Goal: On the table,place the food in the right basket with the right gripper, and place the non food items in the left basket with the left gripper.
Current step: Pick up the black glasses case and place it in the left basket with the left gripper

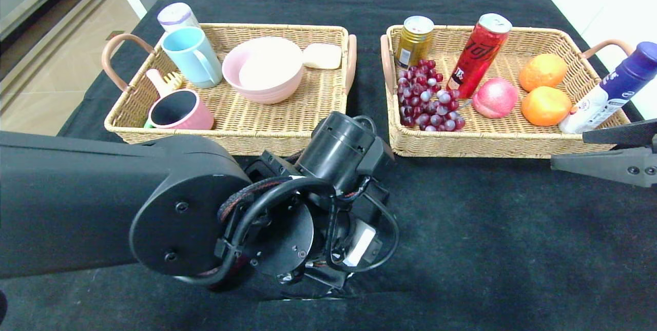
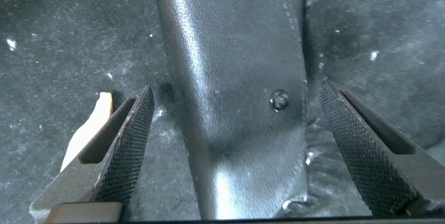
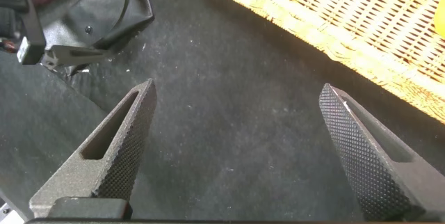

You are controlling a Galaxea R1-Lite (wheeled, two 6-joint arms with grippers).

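Observation:
My left gripper [image 2: 235, 92] points down at the table's front centre, its fingers hidden under the wrist [image 1: 328, 202] in the head view. It is open, with its jaws on either side of a black leather-like pouch [image 2: 236, 57] with a metal stud lying on the cloth. I cannot tell whether the pads touch it. The pouch also shows in the right wrist view [image 3: 111, 8]. My right gripper [image 1: 569, 151] is open and empty, low over bare cloth [image 3: 236, 90] in front of the right basket [image 1: 493, 143].
The left basket [image 1: 226, 138] holds a blue mug [image 1: 192, 56], a pink mug [image 1: 177, 110], a pink bowl [image 1: 264, 69], a lidded cup and a white bar. The right basket holds grapes [image 1: 426, 97], two cans, a peach [image 1: 495, 97], two oranges and a leaning blue-and-white bottle [image 1: 611, 90].

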